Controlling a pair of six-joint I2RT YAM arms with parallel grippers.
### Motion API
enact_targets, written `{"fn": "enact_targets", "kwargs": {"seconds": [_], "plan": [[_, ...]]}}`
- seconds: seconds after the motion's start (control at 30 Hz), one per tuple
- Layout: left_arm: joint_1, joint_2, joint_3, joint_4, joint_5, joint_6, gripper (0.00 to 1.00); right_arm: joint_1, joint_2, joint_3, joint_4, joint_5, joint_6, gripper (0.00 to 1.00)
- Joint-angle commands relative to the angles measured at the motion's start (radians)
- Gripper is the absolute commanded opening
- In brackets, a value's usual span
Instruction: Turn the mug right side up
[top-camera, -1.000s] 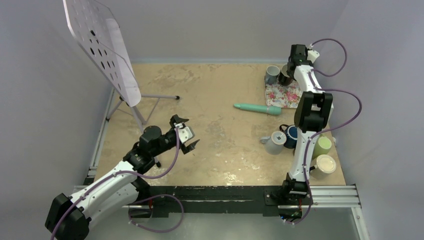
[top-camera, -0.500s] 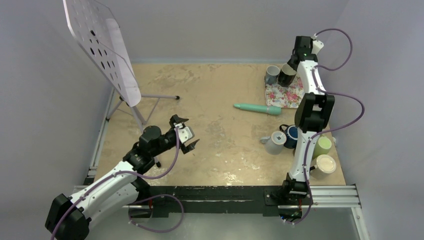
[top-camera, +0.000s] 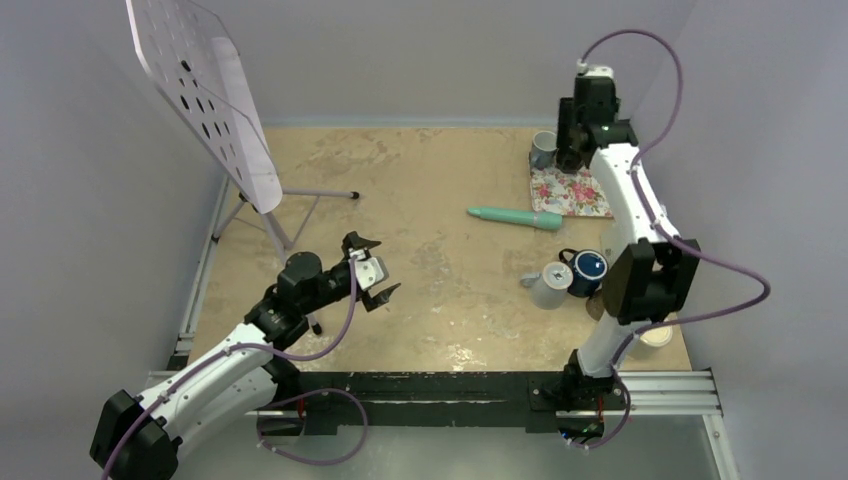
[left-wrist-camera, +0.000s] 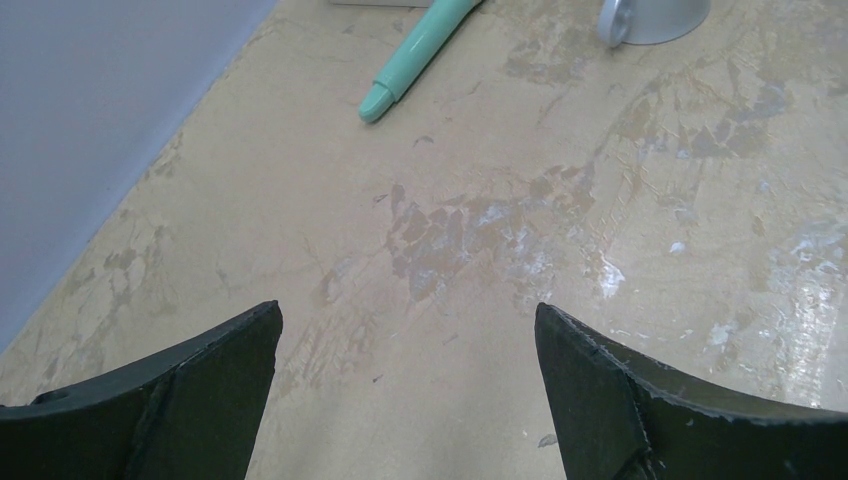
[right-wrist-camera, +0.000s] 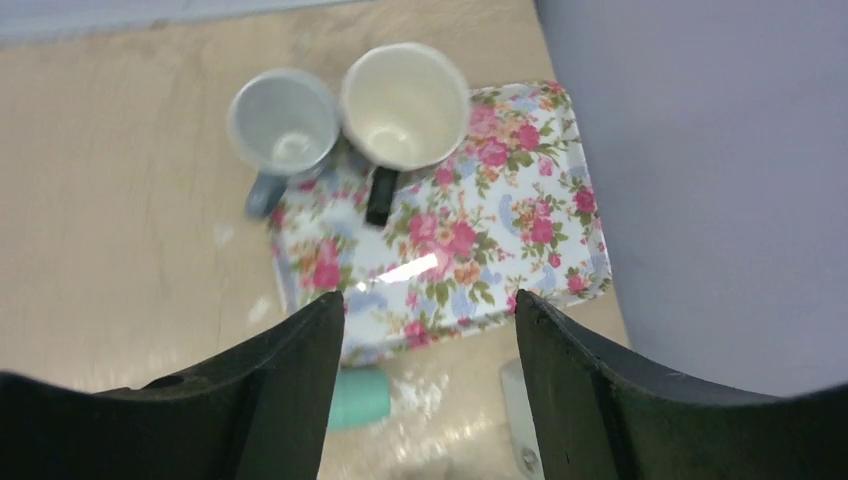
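A dark mug (right-wrist-camera: 405, 105) with a cream inside stands mouth up on the floral tray (right-wrist-camera: 520, 220), its black handle pointing toward the camera. My right gripper (right-wrist-camera: 430, 310) hangs above the tray, open and with nothing between its fingers, well clear of the mug. From above, the right gripper (top-camera: 570, 150) covers that mug. A grey mug (right-wrist-camera: 283, 125) stands upright just left of it, also seen as the grey mug (top-camera: 543, 148) in the top view. My left gripper (top-camera: 372, 270) hovers open over bare table at the left, and shows as the left gripper (left-wrist-camera: 407, 320) in its own view.
A teal tube (top-camera: 515, 216) lies mid-table near the tray (top-camera: 575, 195). A white mug (top-camera: 548, 285) and a blue mug (top-camera: 588, 265) sit by the right arm's elbow. A perforated board on a tripod (top-camera: 205, 90) stands at the back left. Walls close in on the right and rear.
My right gripper opened, let go of the dark mug on the tray and rose above it; its elbow swung toward the front. The left arm hardly moved.
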Motion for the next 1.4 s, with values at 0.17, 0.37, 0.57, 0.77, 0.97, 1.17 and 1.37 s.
{"fn": "enact_targets", "kwargs": {"seconds": [0.17,0.37,0.57,0.77,0.97,1.17,1.37], "plan": [[-0.001,-0.041,0.04,-0.03,0.148,-0.028,1.0,0.321,-0.263,-0.427,-0.216,-0.354,-0.665,0.63],[-0.007,-0.079,0.029,-0.055,0.169,-0.044,1.0,0.376,-0.285,-0.573,-0.324,-0.367,-0.737,0.63],[-0.009,-0.092,0.024,-0.049,0.18,-0.042,1.0,0.43,-0.322,-0.674,-0.258,-0.302,-0.784,0.63],[-0.009,-0.102,0.015,-0.053,0.174,-0.019,1.0,0.51,-0.333,-0.735,-0.257,-0.301,-0.804,0.62],[-0.009,-0.102,0.014,-0.054,0.169,-0.02,1.0,0.523,-0.338,-0.79,-0.257,-0.246,-0.798,0.62],[-0.01,-0.101,0.013,-0.049,0.165,-0.021,1.0,0.523,-0.354,-0.868,-0.218,-0.201,-0.802,0.59],[-0.009,-0.103,0.013,-0.048,0.162,-0.027,1.0,0.523,-0.339,-0.858,-0.202,-0.183,-0.817,0.14]]}}
